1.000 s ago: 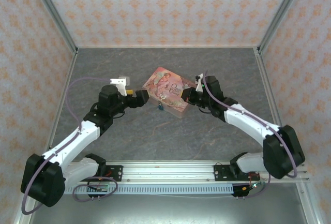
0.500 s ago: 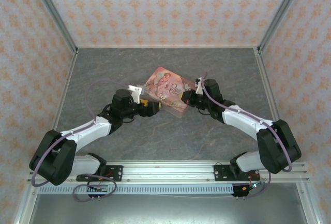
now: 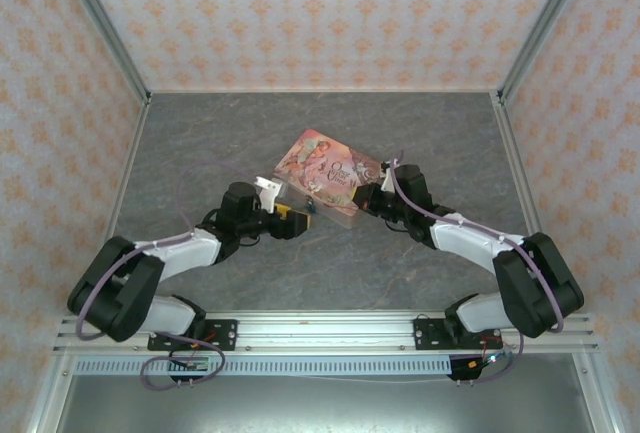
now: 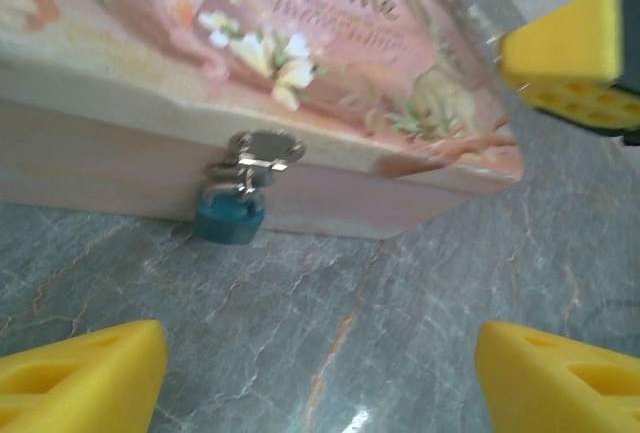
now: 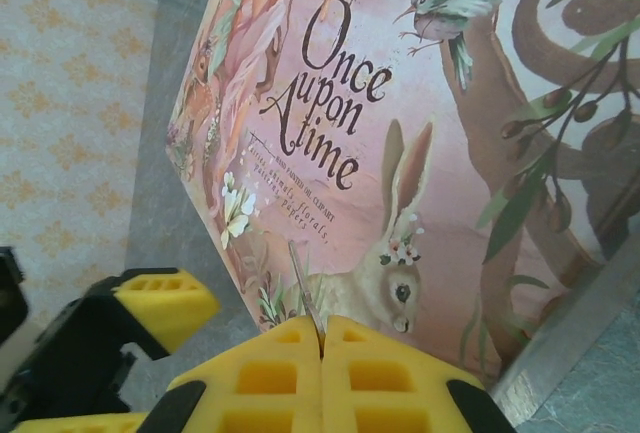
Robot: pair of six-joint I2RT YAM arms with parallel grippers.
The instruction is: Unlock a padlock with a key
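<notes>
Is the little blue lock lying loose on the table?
No, the padlock hangs from the metal clasp on the pink box.

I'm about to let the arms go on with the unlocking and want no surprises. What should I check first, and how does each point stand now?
1. The padlock hangs from the hasp on the pink box: ok.
2. The left gripper is open, facing the padlock, apart from it: ok.
3. The right gripper is shut on a thin metal blade, likely the key: ok.
4. Blade lined up with the padlock: not ok; it faces the lid.
5. Keyhole in view: cannot tell.
</notes>
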